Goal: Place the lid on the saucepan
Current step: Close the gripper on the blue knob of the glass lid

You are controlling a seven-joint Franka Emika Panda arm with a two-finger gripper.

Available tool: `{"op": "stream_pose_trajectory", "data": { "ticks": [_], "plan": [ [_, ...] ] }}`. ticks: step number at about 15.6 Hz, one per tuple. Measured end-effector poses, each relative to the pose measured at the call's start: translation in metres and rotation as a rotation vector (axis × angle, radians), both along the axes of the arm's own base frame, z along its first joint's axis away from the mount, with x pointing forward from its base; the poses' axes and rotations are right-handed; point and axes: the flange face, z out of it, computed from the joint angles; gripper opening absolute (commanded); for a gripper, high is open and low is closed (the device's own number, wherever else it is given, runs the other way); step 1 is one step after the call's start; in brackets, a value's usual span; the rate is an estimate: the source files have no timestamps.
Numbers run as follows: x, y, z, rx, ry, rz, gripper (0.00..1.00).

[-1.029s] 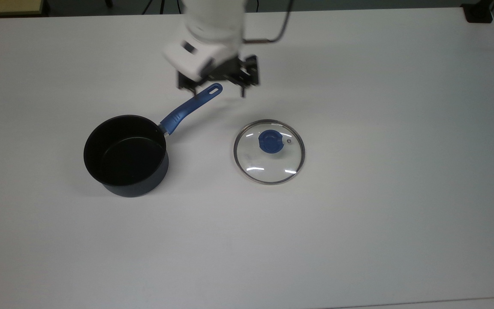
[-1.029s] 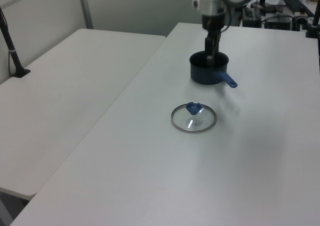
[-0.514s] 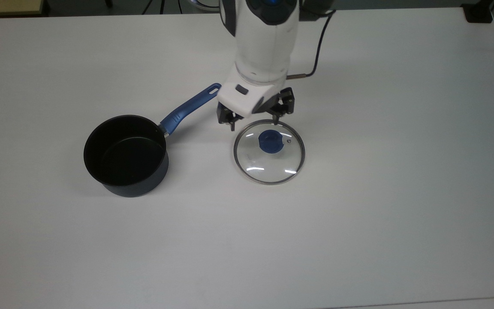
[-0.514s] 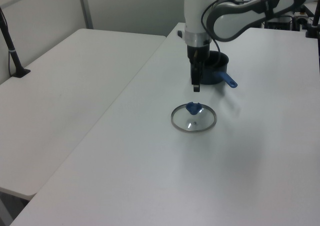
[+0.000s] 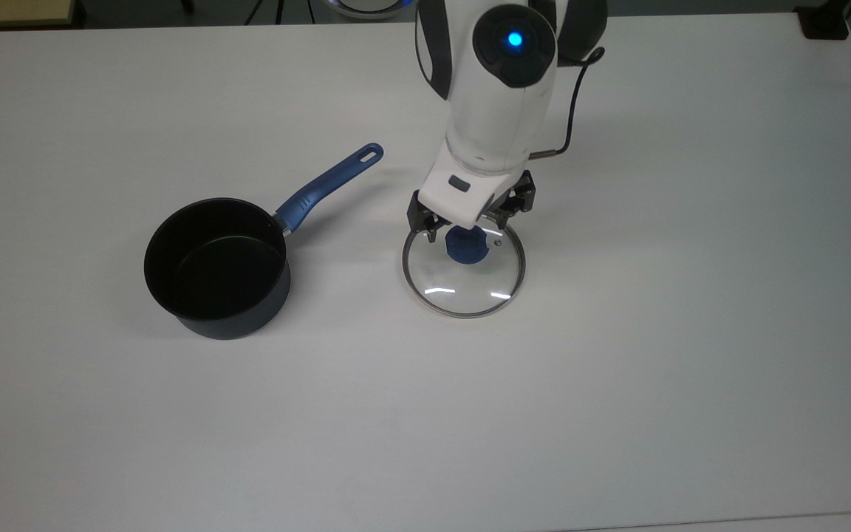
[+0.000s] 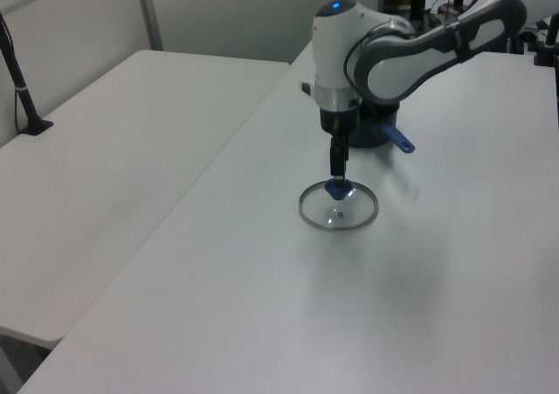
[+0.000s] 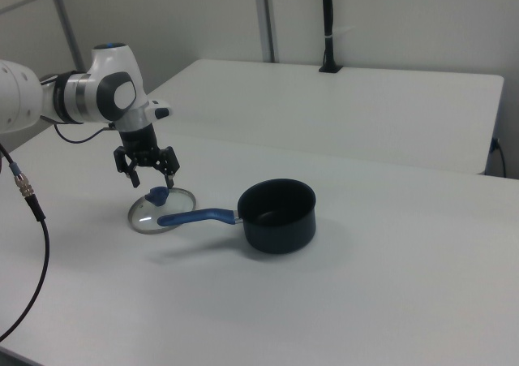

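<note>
White table (image 5: pixel 691 369), pincer (image 5: pixel 467 227) spread above lid (image 5: pixel 464 284)

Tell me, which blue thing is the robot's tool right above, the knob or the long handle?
The knob on the glass lid. The open tool hangs right over it, while the saucepan and its long blue handle sit off toward the top view's left.

The gripper (image 5: pixel 467 230) is hovering wide-spread over the lid (image 5: pixel 464 281) mid-table (image 5: pixel 691 369); the saucepan (image 5: pixel 216 267) is sitting apart, toward the table's left edge
</note>
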Motion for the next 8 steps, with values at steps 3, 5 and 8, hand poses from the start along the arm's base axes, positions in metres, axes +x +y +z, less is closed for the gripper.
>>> {"op": "stream_pose_trajectory", "data": {
  "ticks": [3,5,8],
  "plan": [
    [0.001,0.001,-0.006,-0.001,0.001,0.001,1.00],
    [0.003,0.002,-0.010,0.002,-0.011,0.000,1.00],
    [0.004,0.007,-0.022,-0.001,-0.003,0.006,1.00]
  ]
}}
